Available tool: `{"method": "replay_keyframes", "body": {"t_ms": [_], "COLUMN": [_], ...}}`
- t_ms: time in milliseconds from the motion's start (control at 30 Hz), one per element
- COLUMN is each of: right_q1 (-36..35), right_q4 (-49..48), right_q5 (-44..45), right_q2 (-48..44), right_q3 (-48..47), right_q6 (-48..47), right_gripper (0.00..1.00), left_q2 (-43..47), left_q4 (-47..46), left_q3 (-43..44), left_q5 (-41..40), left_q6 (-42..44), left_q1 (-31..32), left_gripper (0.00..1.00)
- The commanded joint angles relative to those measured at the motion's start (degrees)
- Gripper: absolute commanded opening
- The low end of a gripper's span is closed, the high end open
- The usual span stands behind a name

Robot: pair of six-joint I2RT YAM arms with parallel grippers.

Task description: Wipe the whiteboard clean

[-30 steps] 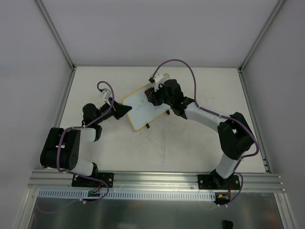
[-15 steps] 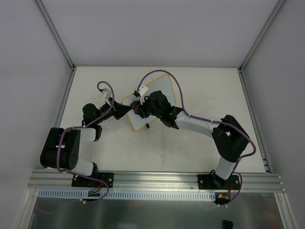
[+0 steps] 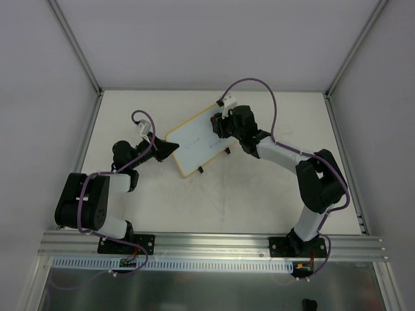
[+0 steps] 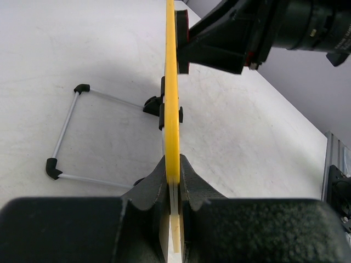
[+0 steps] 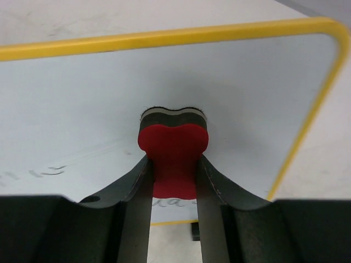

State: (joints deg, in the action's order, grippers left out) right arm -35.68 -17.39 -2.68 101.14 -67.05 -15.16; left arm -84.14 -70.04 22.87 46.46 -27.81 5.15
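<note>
The right gripper (image 5: 173, 161) is clenched on a red eraser (image 5: 173, 139), one finger on each side of the block. The eraser's dark felt layer presses against the white face of the board (image 5: 236, 93), toward the board's rounded right-hand corner as the wrist camera sees it. Faint dark marks (image 5: 33, 174) sit on the white face to the left of the fingers.

The left gripper (image 4: 173, 167) is clamped on the board's yellow edge (image 4: 171, 82), which runs straight up from between its fingers, seen edge-on. A thin wire stand (image 4: 66, 131) with black corners rests on the table beside the board.

From above, the board (image 3: 191, 142) sits slantwise in the far middle of the table (image 3: 272, 194). The left gripper (image 3: 170, 149) grips its left corner and the right gripper (image 3: 219, 123) is over its far right end. Two black feet (image 3: 201, 170) stick out along its near edge.
</note>
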Motion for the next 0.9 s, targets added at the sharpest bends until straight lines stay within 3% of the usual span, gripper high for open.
{"method": "replay_keyframes", "body": {"t_ms": [0, 167, 500, 867], "right_q1": [3.2, 3.6, -8.4, -14.4], "right_q4": [-2.8, -2.5, -3.8, -7.5], "right_q5": [0.6, -2.1, 0.5, 1.4], "right_q2": [1.4, 2.8, 3.6, 5.8], "right_q3": [-1.9, -3.6, -1.8, 0.3], "right_q6": [0.1, -0.6, -0.1, 5.1], "right_gripper": [0.0, 0.0, 0.0, 0.0], "left_q2": [0.6, 0.3, 0.0, -0.9], "left_q4": [-6.1, -6.1, -5.8, -6.3], "left_q3": [0.2, 0.3, 0.5, 0.9], "left_q5": [4.3, 4.3, 4.7, 4.7], "left_q6": [1.1, 0.9, 0.7, 0.0], "left_q1": [-0.1, -0.1, -0.2, -0.1], "left_gripper": [0.0, 0.0, 0.0, 0.0]}}
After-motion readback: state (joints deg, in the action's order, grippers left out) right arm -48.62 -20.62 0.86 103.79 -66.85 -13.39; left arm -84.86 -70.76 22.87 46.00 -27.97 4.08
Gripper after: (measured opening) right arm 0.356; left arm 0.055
